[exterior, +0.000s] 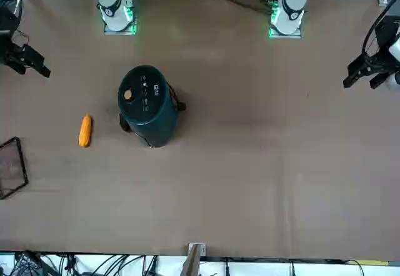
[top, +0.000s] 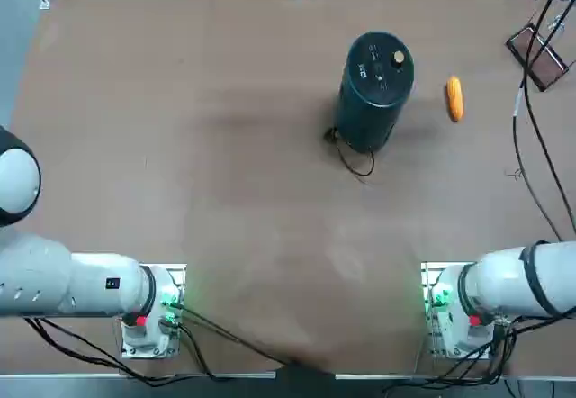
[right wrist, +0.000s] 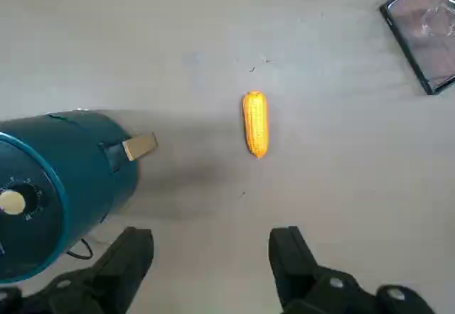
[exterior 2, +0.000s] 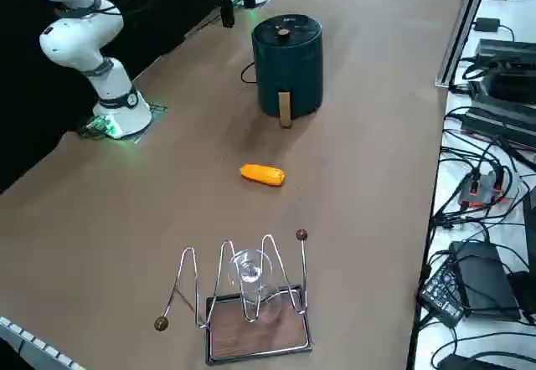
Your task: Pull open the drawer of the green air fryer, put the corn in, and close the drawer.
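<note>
The green air fryer (top: 376, 87) (exterior: 147, 104) (exterior 2: 288, 64) (right wrist: 50, 186) stands upright at the far right-centre of the table. Its drawer (exterior 2: 293, 94) is shut, and the tan-tipped handle (exterior 2: 285, 109) (right wrist: 138, 145) points towards the corn. The corn (top: 454, 98) (exterior: 85, 130) (exterior 2: 262, 175) (right wrist: 255, 123) lies on the table a short way to the fryer's right, touching nothing. My right gripper (right wrist: 213, 257) (exterior: 28, 60) hangs high above the table's right edge, open and holding nothing, well apart from both.
A wire rack on a dark tray (exterior 2: 251, 303) (top: 537, 56) (exterior: 11, 167) holding a clear glass sits at the table's right edge beyond the corn. The fryer's black cord (top: 355, 159) loops on the table on its near side. Cables run along the right edge.
</note>
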You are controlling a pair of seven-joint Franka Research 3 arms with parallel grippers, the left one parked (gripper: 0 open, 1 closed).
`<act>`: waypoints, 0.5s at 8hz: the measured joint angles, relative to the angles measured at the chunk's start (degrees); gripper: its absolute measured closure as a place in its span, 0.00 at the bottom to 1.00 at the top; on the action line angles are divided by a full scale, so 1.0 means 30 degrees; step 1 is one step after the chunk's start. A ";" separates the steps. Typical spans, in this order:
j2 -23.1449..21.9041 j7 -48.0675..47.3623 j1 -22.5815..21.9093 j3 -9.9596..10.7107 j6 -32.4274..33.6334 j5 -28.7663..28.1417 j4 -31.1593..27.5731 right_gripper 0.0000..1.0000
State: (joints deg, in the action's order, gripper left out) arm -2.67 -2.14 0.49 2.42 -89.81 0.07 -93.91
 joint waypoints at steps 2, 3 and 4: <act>0.0002 0.0000 -0.0011 -0.0042 0.0022 0.0006 0.0100 0.00; 0.0031 0.0000 -0.0012 -0.0042 0.0027 0.0005 0.0218 0.00; 0.0195 0.0000 -0.0007 -0.0042 0.0035 0.0005 0.0324 0.00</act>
State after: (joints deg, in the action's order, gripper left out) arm -2.08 -2.14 0.46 2.29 -89.70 0.09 -92.94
